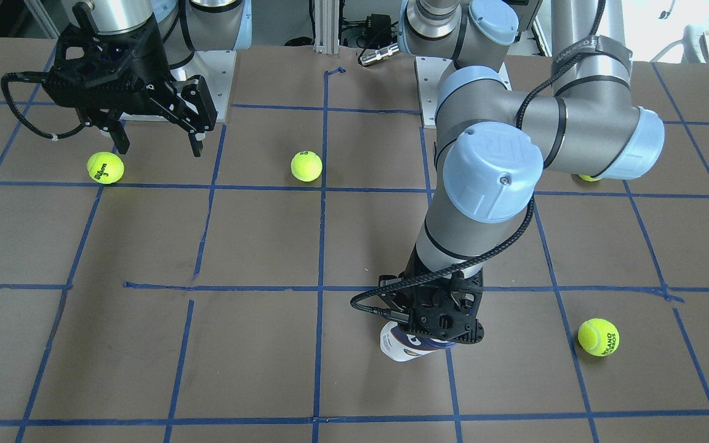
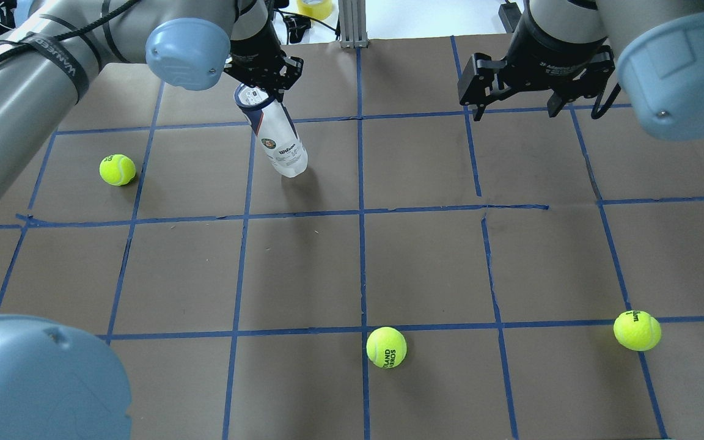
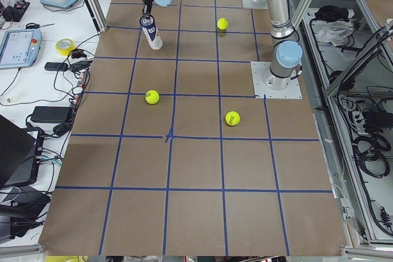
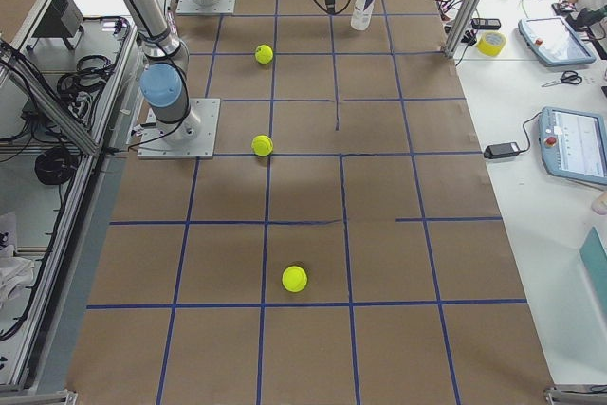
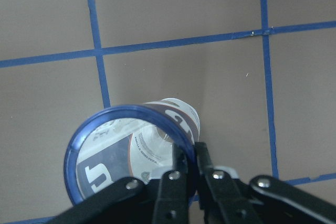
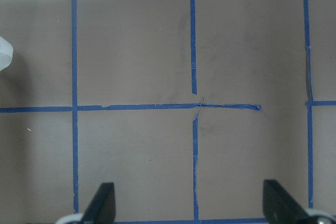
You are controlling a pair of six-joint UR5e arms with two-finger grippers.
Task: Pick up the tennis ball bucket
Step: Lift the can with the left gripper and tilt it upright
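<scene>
The brown, blue-taped tabletop [image 2: 425, 263] carried everything. The clear plastic tennis ball bucket with navy rim [image 2: 278, 137] leaned tilted below the left jaws, which were clamped across its rim wall, apparently for lifting. The right jaws stood apart, empty. Yellow-green tennis balls [image 2: 117, 169] lay outside both.

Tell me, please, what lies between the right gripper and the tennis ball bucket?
In the overhead view, only bare blue-taped brown paper separates the right gripper from the tennis ball bucket.
</scene>
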